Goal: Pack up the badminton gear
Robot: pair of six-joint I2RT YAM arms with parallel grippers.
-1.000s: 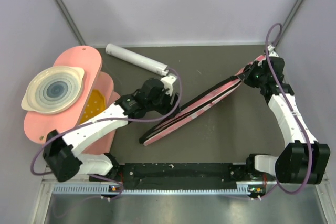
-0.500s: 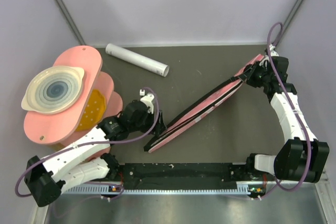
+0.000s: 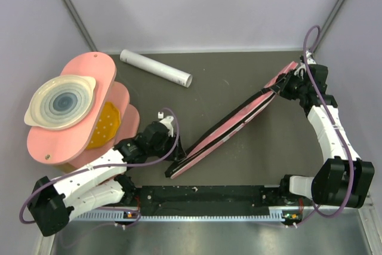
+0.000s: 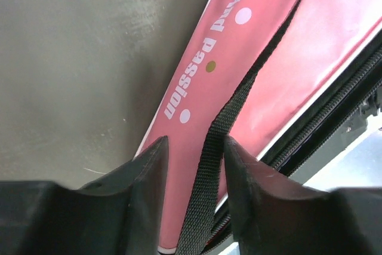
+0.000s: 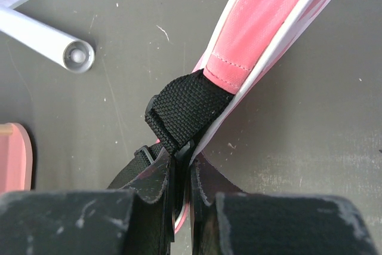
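the pink bag [image 3: 230, 125] stands on its thin edge on the desk [image 3: 239, 76]. it reaches from the right gripper [image 5: 182, 162] at its narrow end to the left gripper [image 4: 194, 147] at its wide end. the right gripper is pinched tight on the black strap a little way in from the tip of the bag. the left gripper has its fingers a little apart, with the black strap [image 4: 218, 129] running between them. there is a gap at one finger, so we think the strap is not pinched yet.

the bag looks soft and light. it is cloth, so it may bend and flop if we lift it by one end only. the straps are rough woven bands. they are good places to hold and should not slip. the smooth pink sides look too wide to pinch.

a zipper [image 4: 325, 108] runs along the bag just past the left gripper. we cannot tell if it is open, and we cannot see what is inside the bag.

the white tube [image 3: 155, 67] lies flat, well apart from both grippers, beyond the left one. it looks stiff, light and round, so it may roll. we cannot tell if anything is in it. the pink boards [image 3: 98, 67] with the dish [image 3: 59, 101] sit on the outer side of the left gripper.
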